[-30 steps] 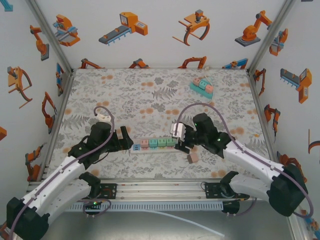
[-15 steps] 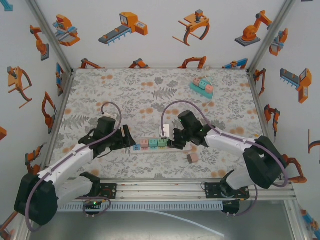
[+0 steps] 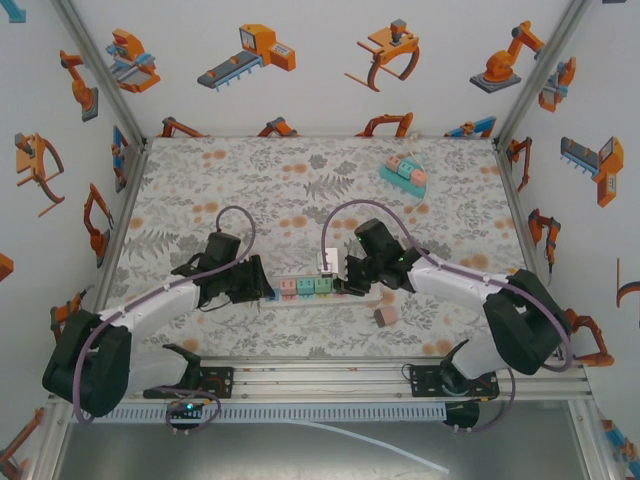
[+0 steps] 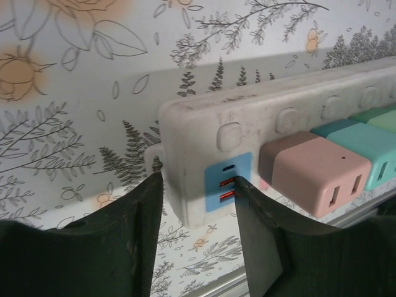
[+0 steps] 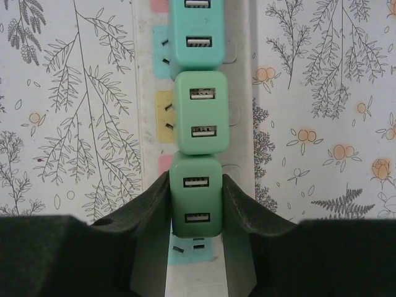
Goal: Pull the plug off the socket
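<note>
A white socket strip lies across the near middle of the table with a row of plugs in it. In the right wrist view my right gripper is shut on the green plug at the strip's right end, one finger pressed on each side. That plug still sits in its socket. My left gripper is closing on the strip's left end, by the bare blue socket, with a pink plug just beside it. From above, the left gripper and right gripper bracket the strip.
A loose pinkish plug lies on the table near my right forearm. A second small strip with plugs sits at the back right. More green and teal plugs follow along the strip. Patterned walls close in on three sides.
Both arms moved inward to the strip. The left jaws are closing from wide open around the strip's left end. The right jaws closed onto the end green plug.
</note>
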`<act>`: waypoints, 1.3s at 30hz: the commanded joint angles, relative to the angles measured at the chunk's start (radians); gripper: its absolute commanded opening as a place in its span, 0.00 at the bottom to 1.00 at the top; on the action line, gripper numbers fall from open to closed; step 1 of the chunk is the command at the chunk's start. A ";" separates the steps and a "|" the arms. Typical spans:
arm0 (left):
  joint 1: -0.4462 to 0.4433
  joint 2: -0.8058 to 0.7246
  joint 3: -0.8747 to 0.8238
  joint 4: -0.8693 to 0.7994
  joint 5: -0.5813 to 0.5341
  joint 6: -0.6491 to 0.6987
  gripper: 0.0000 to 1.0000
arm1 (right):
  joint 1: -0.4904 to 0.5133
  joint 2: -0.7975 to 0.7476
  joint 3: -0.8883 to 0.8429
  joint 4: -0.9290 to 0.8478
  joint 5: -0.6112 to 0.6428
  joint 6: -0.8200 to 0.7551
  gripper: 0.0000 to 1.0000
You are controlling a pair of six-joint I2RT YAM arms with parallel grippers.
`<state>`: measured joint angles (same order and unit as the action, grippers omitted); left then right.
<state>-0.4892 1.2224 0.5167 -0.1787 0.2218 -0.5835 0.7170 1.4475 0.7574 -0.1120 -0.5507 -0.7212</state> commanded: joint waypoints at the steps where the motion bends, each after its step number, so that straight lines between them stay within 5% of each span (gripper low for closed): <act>1: -0.001 0.041 -0.003 -0.035 -0.011 0.011 0.45 | 0.006 0.011 0.052 0.023 -0.055 0.027 0.25; 19: -0.052 0.104 0.009 -0.137 -0.187 0.014 0.41 | -0.008 -0.018 0.099 0.024 -0.058 0.130 0.20; 39: -0.058 0.085 0.014 -0.146 -0.187 -0.001 0.40 | -0.051 -0.159 0.038 0.048 -0.041 0.194 0.17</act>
<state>-0.5423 1.2667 0.5777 -0.2176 0.1303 -0.5968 0.6701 1.3334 0.7944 -0.1337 -0.5507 -0.5766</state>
